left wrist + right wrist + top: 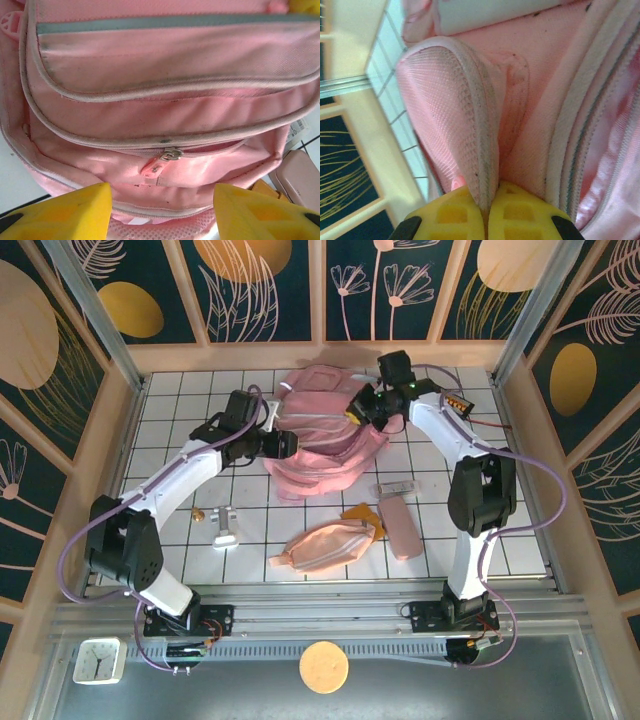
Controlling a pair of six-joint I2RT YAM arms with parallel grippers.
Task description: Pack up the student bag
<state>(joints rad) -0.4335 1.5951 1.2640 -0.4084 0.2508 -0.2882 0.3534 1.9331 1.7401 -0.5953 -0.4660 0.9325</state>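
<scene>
Currently: large soft pink fabric backpack [325, 455] lies crumpled at the far middle of the white tiled surface [180, 410]. Its long axis runs roughly far-to-near, between both arms. The right gripper [362, 412] is at its far-right side, yellow fingers pinched together on a padded mesh edge [455, 115] of the bag. The left gripper [288, 445] sits just off the bag's left flank, fingers apart, holding nothing. The front pocket faces it, with the small pink zipper pull [159, 165] dead ahead between the fingers. Judgement: bag is already unzipped, so no opening needed; left is lined up, right anchors. Peach oval fabric pouch [320, 545] and slim flat pink case [402, 525] lie nearer the bases, unpacked.
</scene>
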